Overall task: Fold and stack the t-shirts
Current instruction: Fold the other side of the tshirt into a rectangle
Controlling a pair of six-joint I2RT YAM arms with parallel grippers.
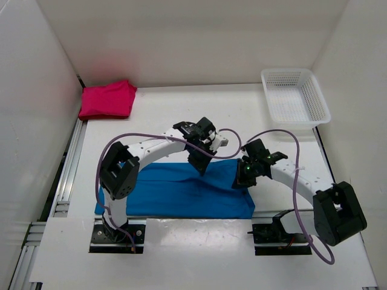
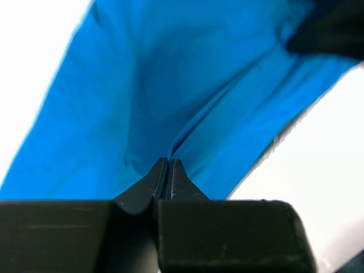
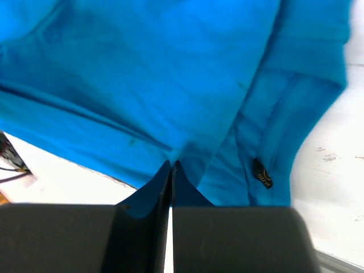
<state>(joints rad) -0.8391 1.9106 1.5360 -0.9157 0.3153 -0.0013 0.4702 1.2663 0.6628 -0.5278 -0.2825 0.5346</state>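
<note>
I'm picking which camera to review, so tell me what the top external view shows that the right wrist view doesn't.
Only the top external view shows the folded bright pink fabric t-shirt at the far left corner, the white plastic mesh basket at the far right, and the left pincer. Only the right wrist view shows a small dark tag on the cloth and creases running into the grip. Both show the bright blue fabric t-shirt spread at the near edge, pinched by the right pincer.
</note>
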